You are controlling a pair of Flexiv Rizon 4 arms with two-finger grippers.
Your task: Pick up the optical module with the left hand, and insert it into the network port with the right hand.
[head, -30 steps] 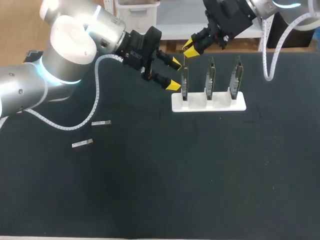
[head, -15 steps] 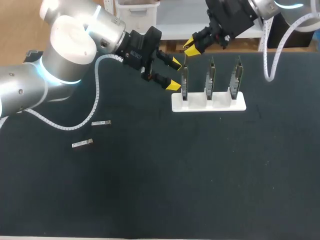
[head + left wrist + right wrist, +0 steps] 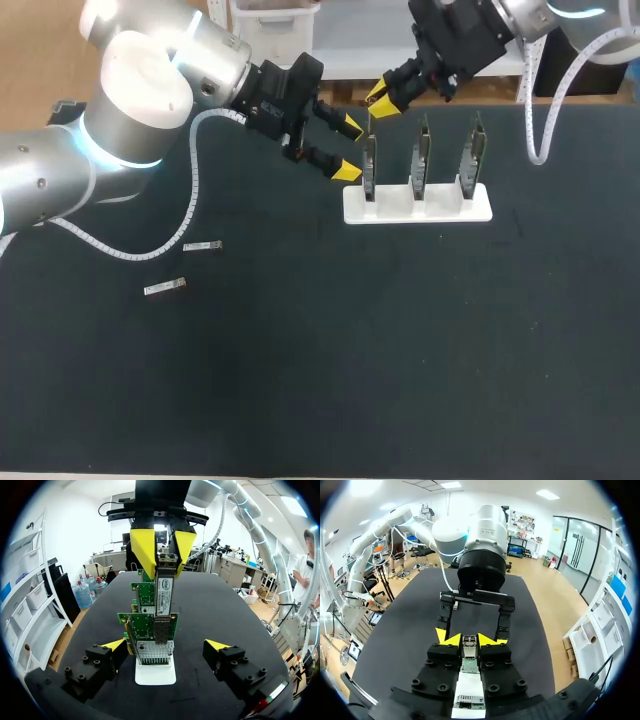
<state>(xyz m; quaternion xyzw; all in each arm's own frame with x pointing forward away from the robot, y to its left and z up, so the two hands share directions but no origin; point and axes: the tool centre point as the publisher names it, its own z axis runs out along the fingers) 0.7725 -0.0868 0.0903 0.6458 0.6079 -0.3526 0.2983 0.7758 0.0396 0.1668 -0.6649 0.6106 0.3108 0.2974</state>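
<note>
- Tips of the right tool (image 3: 378, 99) pinch the optical module (image 3: 370, 122). From overhead the module shows only as a thin sliver hanging below the tool.
- From the left wrist camera I see the right tool (image 3: 164, 550) reaching down from above. Its yellow tips are pressed on the upper end of the optical module (image 3: 163, 597), which hangs upright beneath them with its labelled face toward my left tool.
- The module's lower end sits just above the network port (image 3: 154, 652), the metal cage on the nearest card (image 3: 142, 625). I cannot tell whether they touch.
- Through the right wrist camera, the right tool (image 3: 468, 640) has the optical module (image 3: 469, 650) clamped from both sides, with the module's end showing between the fingers.
- My left tool (image 3: 349, 148) is spread wide and grips nothing. It sits just beside the nearest card (image 3: 369, 165), lower than the right tool.
- In its own camera the left tool (image 3: 165, 646) has one tip on either side of that card, both apart from it.
- Ahead of the right tool, the left tool (image 3: 472, 627) faces it with its fingers parted.
- Three cards stand upright in a row in a white holder (image 3: 417, 207) under the right tool. Seen from the left tool, the other two cards lie beyond the nearest one.
- One spare module (image 3: 202, 246) and a second spare module (image 3: 164, 288) lie flat on the dark worktop (image 3: 400, 350), near each other and well apart from both tools.
</note>
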